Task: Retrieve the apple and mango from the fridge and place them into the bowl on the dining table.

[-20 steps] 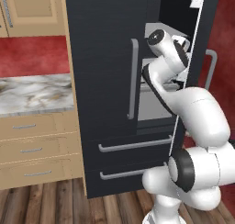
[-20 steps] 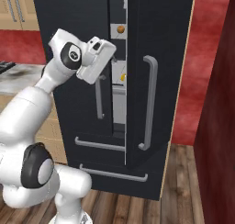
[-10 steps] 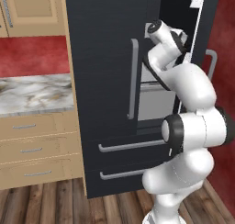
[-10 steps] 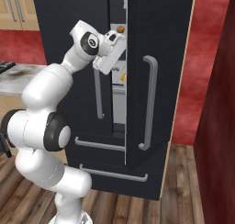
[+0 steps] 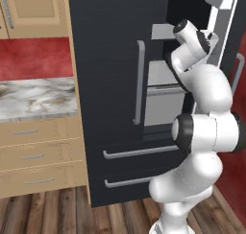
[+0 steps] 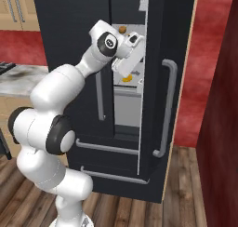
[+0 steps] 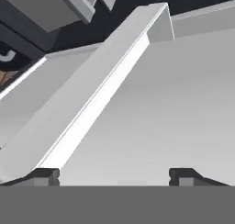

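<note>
Fridge (image 6: 176,44) open, mango (image 6: 122,30) on shelf (image 6: 128,84)

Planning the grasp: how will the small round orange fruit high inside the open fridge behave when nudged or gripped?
The orange fruit looks rounded, with no flat side showing, so a nudge would probably roll it. It looks small beside the open gripper, so it should fit between the jaws and is likely light.

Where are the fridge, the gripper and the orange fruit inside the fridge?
fridge (image 5: 110,60): left base view, on its closed black door.
gripper (image 7: 114,175): hand view, midway between its two dark fingertips, jaws apart.
orange fruit (image 6: 122,30): right base view, on its rounded top above the robot's hand.
</note>
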You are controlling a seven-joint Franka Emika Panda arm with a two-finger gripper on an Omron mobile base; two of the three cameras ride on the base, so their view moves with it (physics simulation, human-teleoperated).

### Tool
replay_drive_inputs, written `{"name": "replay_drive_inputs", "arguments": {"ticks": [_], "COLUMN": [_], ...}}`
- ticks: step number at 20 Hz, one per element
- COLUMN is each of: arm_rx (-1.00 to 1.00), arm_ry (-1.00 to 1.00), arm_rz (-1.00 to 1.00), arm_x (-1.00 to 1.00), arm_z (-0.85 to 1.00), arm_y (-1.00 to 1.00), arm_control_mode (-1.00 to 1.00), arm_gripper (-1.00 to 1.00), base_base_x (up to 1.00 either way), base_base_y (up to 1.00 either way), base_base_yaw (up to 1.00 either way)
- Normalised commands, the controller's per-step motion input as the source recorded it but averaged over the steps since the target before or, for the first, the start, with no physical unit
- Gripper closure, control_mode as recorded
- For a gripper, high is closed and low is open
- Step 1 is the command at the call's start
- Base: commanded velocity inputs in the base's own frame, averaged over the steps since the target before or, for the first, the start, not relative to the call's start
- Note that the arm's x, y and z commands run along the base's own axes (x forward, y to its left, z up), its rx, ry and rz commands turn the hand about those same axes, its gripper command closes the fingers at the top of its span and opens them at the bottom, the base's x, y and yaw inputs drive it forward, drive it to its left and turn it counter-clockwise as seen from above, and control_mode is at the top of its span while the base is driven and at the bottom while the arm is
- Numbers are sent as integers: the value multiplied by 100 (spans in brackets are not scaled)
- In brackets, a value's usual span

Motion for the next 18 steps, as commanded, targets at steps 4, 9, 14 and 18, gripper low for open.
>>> {"name": "replay_drive_inputs", "arguments": {"ticks": [4,9,14,18], "arm_rx": [0,5,3,1], "arm_ry": [0,-19,-29,-33], "arm_rz": [-16,-4,0,0], "arm_x": [-74,-82,-74,-61], "arm_z": [0,0,36,24], "arm_y": [-100,-39,40,97], "arm_control_mode": [-100,-100,-100,-100], "arm_gripper": [-100,-100,-100,-100], "base_base_x": [0,0,0,0], "base_base_y": [0,0,0,0], "base_base_yaw": [0,0,0,0]}}
